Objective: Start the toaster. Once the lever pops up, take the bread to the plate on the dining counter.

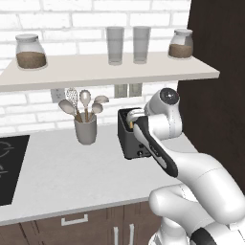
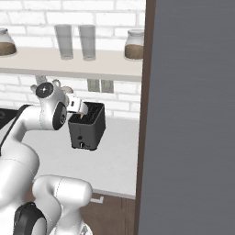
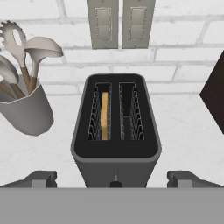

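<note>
The gripper [image 3: 116,179] hung just above the near end of the toaster [image 3: 115,151], its fingers [image 3: 41,178] spread as wide as they go and holding nothing. The bread [image 3: 104,116] stood on edge in the left slot, and the lever [image 3: 116,183] showed at the toaster's near face, low in the hand view. Farther back, a grey utensil crock [image 3: 27,109] stood left of the toaster on the white worktop [image 1: 72,172], before the brick wall's outlets [image 3: 120,22].
</note>
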Robot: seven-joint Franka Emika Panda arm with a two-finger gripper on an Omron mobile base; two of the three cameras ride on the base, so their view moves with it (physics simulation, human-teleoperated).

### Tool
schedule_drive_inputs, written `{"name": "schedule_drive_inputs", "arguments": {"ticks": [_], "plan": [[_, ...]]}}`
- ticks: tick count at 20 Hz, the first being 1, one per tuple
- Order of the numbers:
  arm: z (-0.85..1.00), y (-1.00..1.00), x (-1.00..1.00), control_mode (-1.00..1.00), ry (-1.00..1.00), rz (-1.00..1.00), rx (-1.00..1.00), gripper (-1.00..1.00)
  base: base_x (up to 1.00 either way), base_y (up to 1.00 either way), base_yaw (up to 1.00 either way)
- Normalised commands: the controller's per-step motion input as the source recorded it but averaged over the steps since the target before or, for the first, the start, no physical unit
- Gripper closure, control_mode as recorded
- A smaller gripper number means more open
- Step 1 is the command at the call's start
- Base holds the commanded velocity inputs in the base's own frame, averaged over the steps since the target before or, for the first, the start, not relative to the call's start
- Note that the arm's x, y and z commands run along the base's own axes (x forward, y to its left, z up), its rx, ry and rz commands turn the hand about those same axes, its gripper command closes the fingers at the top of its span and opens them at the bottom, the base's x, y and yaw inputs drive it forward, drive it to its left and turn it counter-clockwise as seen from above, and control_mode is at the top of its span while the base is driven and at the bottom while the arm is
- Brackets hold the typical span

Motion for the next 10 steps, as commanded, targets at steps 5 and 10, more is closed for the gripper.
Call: {"name": "schedule_drive_inputs", "arguments": {"ticks": [5,10], "plan": [[0.00,0.00,0.00,-1.00,0.00,0.00,0.00,-1.00,0.00,0.00,0.00],[0.00,0.00,0.00,-1.00,0.00,0.00,0.00,-1.00,0.00,0.00,0.00]]}}
